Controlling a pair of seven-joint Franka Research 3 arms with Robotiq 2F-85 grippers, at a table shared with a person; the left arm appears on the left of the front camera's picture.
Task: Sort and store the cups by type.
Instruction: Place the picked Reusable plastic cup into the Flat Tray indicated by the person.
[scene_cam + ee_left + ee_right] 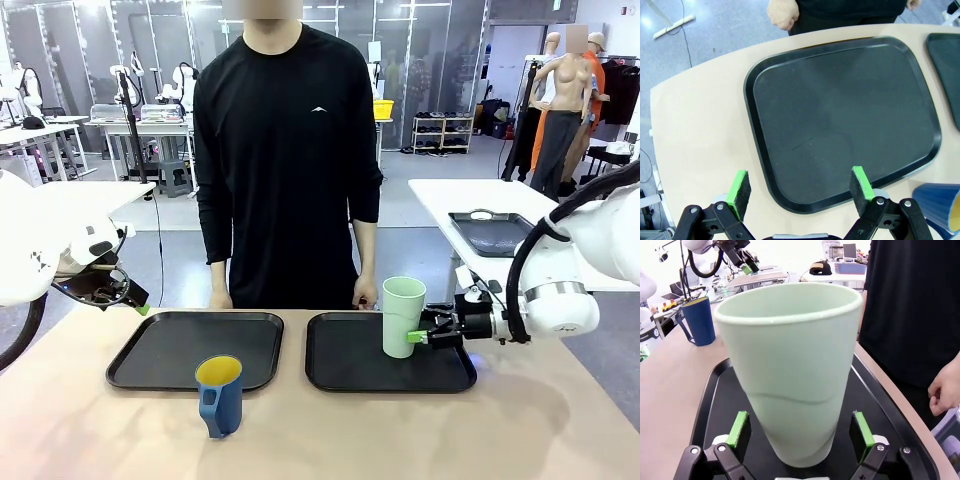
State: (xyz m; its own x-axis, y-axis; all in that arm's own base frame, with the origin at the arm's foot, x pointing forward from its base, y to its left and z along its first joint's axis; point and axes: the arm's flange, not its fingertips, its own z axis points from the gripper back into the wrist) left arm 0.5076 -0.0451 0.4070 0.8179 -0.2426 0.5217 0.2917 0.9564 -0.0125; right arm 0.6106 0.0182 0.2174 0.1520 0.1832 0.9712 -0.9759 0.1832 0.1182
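Beige table (pixel 400 430): left black tray (pixel 160 350), right black tray (pixel 345 365), blue mug (pixel 220 400) upright.

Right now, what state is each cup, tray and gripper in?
left tray, flat on the table, no cup on it.
right tray, flat, carrying the mint-green tumbler.
mint-green tumbler, upright, not gripped.
blue mug, upright on the table by the left tray's near edge.
left gripper, open, holding nothing.
right gripper, open around the tumbler's lower part.

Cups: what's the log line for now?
tumbler: upright on right tray, between open right fingers | mug: on table | left fingers: open
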